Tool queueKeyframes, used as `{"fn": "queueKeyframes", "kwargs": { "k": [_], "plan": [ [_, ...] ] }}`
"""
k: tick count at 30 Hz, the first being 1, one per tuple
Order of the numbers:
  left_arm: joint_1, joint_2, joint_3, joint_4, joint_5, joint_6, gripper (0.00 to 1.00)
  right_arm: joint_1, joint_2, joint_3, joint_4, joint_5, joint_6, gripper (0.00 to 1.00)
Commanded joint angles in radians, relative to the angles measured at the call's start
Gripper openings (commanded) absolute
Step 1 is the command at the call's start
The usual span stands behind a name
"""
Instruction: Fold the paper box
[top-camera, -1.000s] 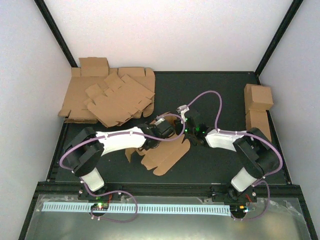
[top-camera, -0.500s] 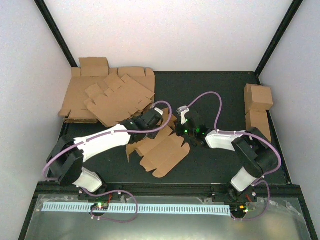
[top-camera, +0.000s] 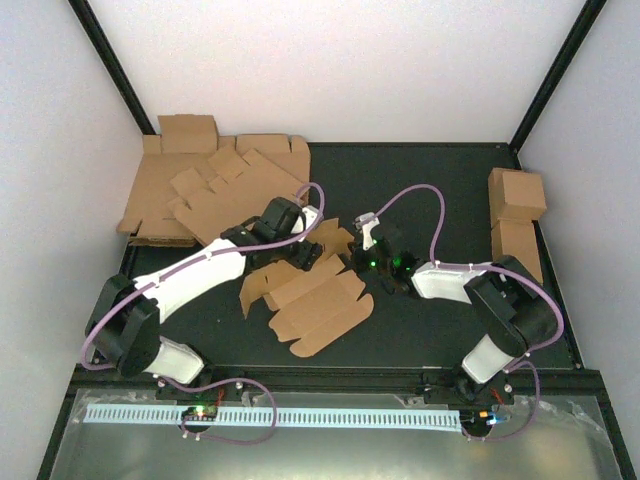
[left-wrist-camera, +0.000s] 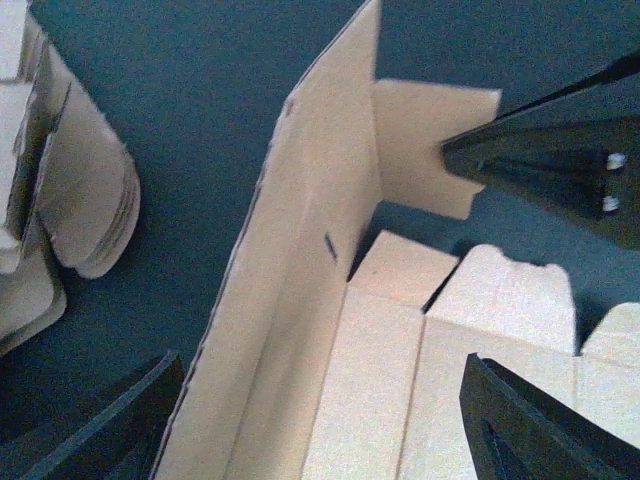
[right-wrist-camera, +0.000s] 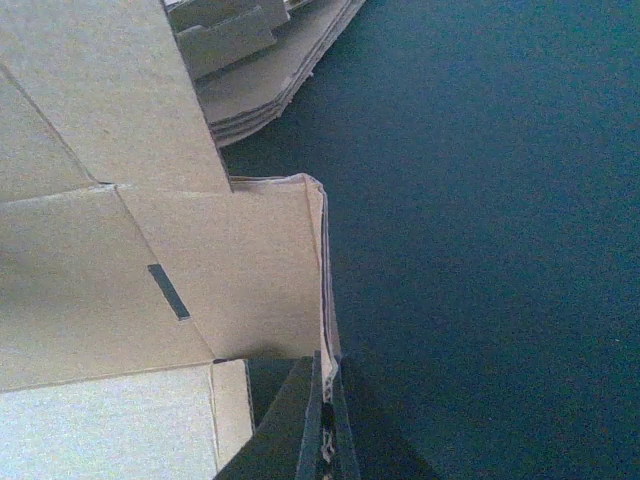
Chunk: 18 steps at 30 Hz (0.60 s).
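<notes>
Brown cardboard, the paper box (top-camera: 305, 305) lies half-folded at the middle of the table (top-camera: 450, 190), with one long wall raised. The left gripper (top-camera: 300, 250) stands with its jaws apart astride that wall. The right gripper (top-camera: 360, 256) is pinched tight on a corner flap of the box.

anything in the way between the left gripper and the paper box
Nothing visible. The open left gripper straddles the raised wall of the paper box, fingers apart on either side. The right gripper pinches an end flap, off to the side.
</notes>
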Motion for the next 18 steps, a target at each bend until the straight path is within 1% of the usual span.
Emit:
{"fn": "queueKeyframes", "kwargs": {
  "k": [1, 3, 5, 9, 13, 18],
  "plan": [
    [0.004, 0.020, 0.055, -0.018, 0.093, 0.053, 0.79, 0.008, -0.027, -0.010, 0.031, -0.002, -0.015, 0.02],
    [-0.004, 0.017, 0.036, -0.022, 0.077, 0.055, 0.79, 0.008, -0.031, -0.011, 0.032, -0.003, -0.015, 0.02],
    [-0.026, 0.006, 0.014, -0.017, 0.023, 0.055, 0.79, 0.007, -0.035, -0.014, 0.031, -0.007, -0.015, 0.02],
    [-0.100, -0.001, -0.019, -0.010, -0.151, 0.060, 0.75, 0.009, -0.050, -0.025, 0.028, -0.014, -0.008, 0.02],
    [-0.188, -0.005, -0.054, 0.006, -0.326, 0.039, 0.69, 0.020, -0.073, -0.036, 0.019, -0.009, -0.008, 0.02],
    [-0.272, -0.021, -0.101, 0.032, -0.506, 0.014, 0.70, 0.039, -0.094, -0.037, -0.011, 0.010, -0.001, 0.02]
  ]
}}
